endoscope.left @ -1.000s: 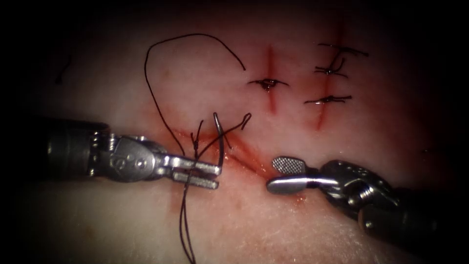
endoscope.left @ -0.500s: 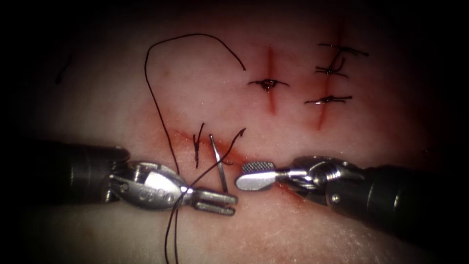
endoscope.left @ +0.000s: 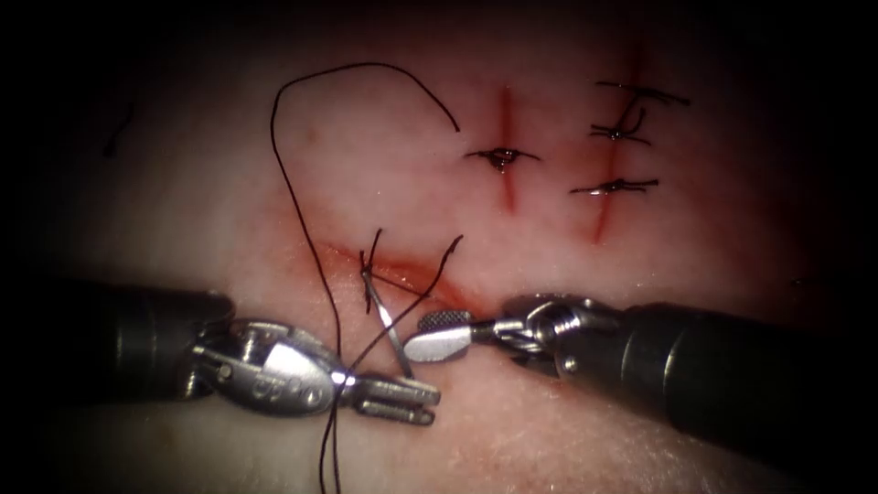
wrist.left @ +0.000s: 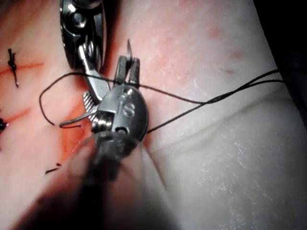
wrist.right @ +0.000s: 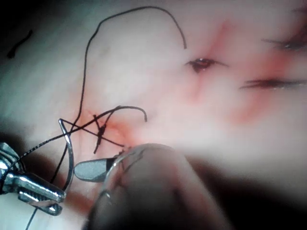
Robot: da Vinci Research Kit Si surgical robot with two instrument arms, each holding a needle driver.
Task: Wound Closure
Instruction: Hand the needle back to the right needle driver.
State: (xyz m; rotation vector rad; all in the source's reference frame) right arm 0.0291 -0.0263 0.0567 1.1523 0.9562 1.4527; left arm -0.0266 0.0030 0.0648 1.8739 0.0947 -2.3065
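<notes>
- The left gripper (endoscope.left: pixel 407 402) is closed on the needle (endoscope.left: pixel 389 327) near one end of its curve; the rest of the needle rises from the jaws and leans away toward the cut (endoscope.left: pixel 412 274)
- The needle's long axis runs from the left gripper's tip up to the knot (endoscope.left: pixel 366 268) at the cut, and from here I cannot tell whether its far tip touches the tissue (endoscope.left: pixel 585 430) or hangs just above it
- The right gripper (endoscope.left: pixel 437 335) sits just beside the needle's mid-curve, on the needle's right; its jaws stand a little apart and hold nothing, with one ridged pad facing up
- Compared with half a second ago, the right gripper has come closer to the needle and the needle has tilted toward the knot
- The right gripper is the nearer free tool, and the needle's shaft lies across its line of approach, which I judge the relation that matters
- Thread (endoscope.left: pixel 302 192) crosses the left gripper, trails below it, and loops wide above the cut
</notes>
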